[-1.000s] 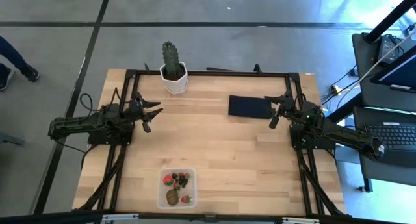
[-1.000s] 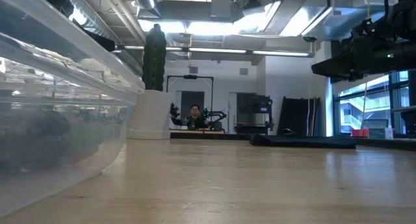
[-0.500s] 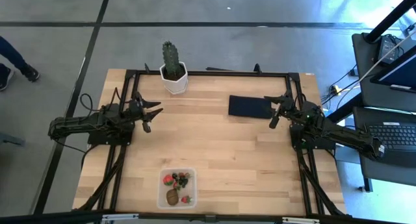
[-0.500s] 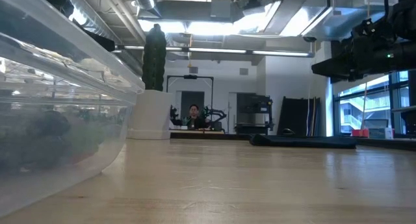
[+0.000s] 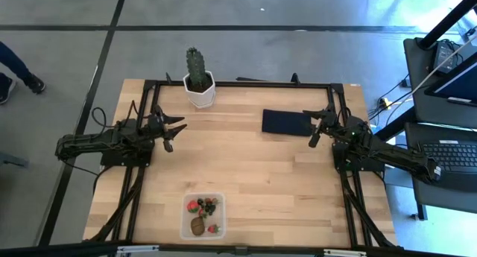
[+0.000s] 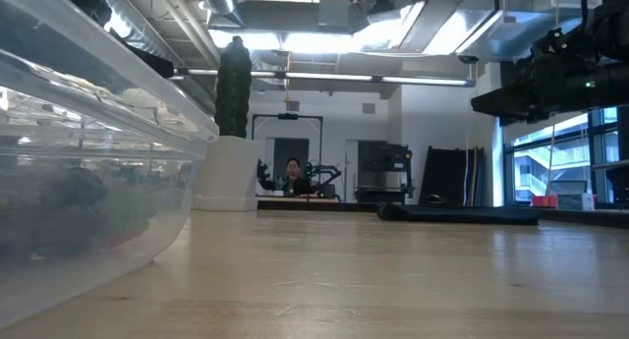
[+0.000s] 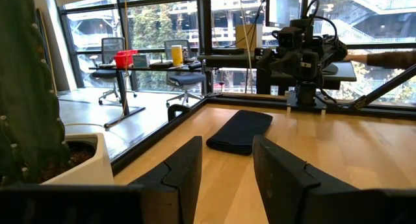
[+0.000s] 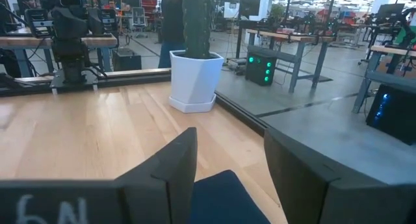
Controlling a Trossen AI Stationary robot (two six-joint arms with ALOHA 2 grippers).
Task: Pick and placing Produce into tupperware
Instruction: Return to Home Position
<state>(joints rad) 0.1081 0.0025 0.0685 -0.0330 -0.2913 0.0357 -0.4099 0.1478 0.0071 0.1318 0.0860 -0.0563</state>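
The tupperware (image 5: 203,216), a clear box, stands on its base near the table's near edge, left of the middle; its wall (image 6: 88,192) fills the left of the low view. Inside lie the produce: red fruits (image 5: 194,206), dark berries (image 5: 209,207) and a brown oval fruit (image 5: 197,226). My left gripper (image 5: 177,132) hovers open at the table's left side, pointing level toward the right. My right gripper (image 5: 316,127) hovers open at the right side, beside a flat dark cloth (image 5: 285,122). Both have nothing between their fingers, as the wrist views (image 7: 226,175) (image 8: 229,165) show.
A green cactus in a white pot (image 5: 198,82) stands at the table's far edge, left of the middle. The dark cloth lies on the far right part of the table. A black frame runs along the table's edges. The middle of the wooden table (image 5: 253,167) is bare.
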